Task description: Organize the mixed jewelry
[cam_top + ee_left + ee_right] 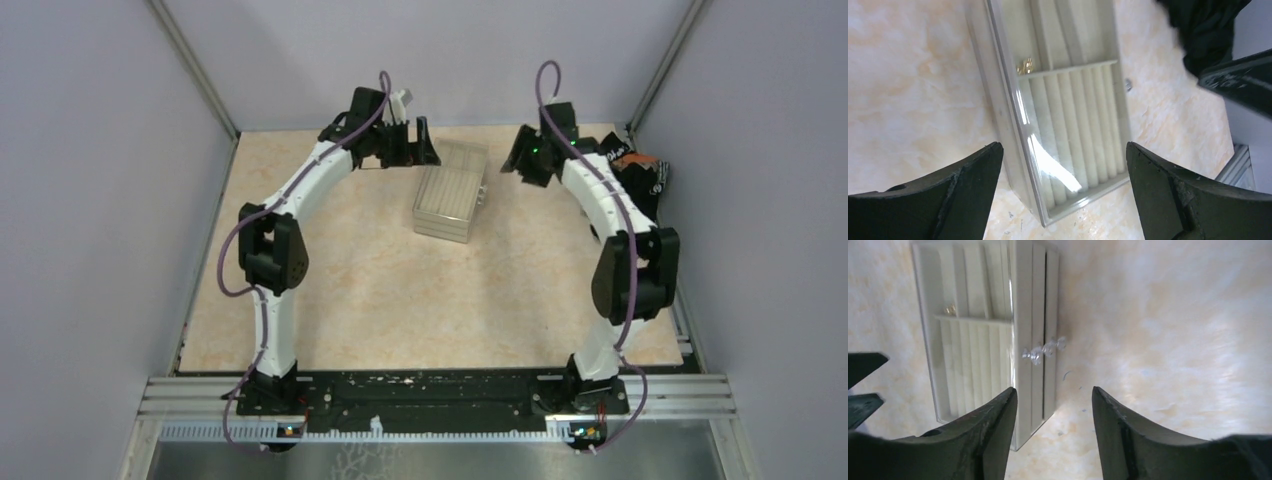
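Past the near metal rail (440,405) lies the marbled beige bench (380,290). The left hand (1063,150) gapes wide and the right hand (1054,392) is half-spread, both empty. A gold jewelry piece (1024,66) sits in a compartment of the tray (998,100). Pale lilac walls (90,200) stand beyond.

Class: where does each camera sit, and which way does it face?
Top external: above and behind, facing down at the table; left arm, right arm show.
Left wrist: facing down onto the jewelry box; left tool shows.
Right wrist: facing down at the box's knobbed side; right tool shows.
Shared: both wrist views catch the gold piece.
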Robot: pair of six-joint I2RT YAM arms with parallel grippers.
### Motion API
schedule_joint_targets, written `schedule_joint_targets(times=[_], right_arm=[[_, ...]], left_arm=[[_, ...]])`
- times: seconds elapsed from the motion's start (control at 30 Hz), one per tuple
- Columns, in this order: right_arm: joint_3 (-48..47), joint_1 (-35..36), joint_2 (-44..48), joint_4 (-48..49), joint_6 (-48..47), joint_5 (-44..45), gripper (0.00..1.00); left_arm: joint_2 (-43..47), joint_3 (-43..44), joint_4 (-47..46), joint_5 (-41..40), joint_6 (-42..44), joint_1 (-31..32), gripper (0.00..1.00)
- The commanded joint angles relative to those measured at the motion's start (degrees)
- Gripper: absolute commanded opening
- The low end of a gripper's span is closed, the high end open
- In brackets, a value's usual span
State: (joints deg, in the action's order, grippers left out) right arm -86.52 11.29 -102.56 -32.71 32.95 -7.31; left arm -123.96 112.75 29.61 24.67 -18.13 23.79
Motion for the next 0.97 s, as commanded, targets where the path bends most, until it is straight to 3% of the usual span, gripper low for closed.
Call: schedule_joint_targets(times=[0.0, 0.13, 0.27, 0.4, 0.53, 0.63, 0.93], right_arm=[[-14.26, -3.84, 9.45, -9.01, -9.34, 12.6, 0.6], [-24.96, -3.86, 10.73, -16.51, -14.71, 24.52, 0.63], [-28.69, -3.85, 13.77, -18.72, -14.98, 32.58, 0.64], [-19.27, -3.9, 22.64, -12.77, -14.57, 34.81, 0.64], [-3.75, -3.87, 32.6, -3.35, -14.14, 36.22, 0.64], [2.49, -3.9, 37.22, -1.08, -12.83, 37.32, 0.64], [6.32, -3.88, 40.45, -0.71, -11.33, 39.4, 0.64]], left_arm=[[10.69, 5.82, 0.66, -5.95, 3.24, -1.62, 0.99], [16.76, 6.34, 0.21, -6.97, 3.32, -3.47, 0.99], [22.55, 4.49, 1.95, -15.04, 4.38, -3.88, 0.99], [30.7, -4.31, -0.26, -19.01, 7.61, -3.88, 0.99], [40.73, -20.26, -7.89, -22.82, 7.28, -3.85, 0.99], [45.93, -29.55, -12.25, -25.0, 5.31, -3.86, 0.99], [48.12, -32.2, -11.57, -28.24, 3.47, -3.91, 0.99]])
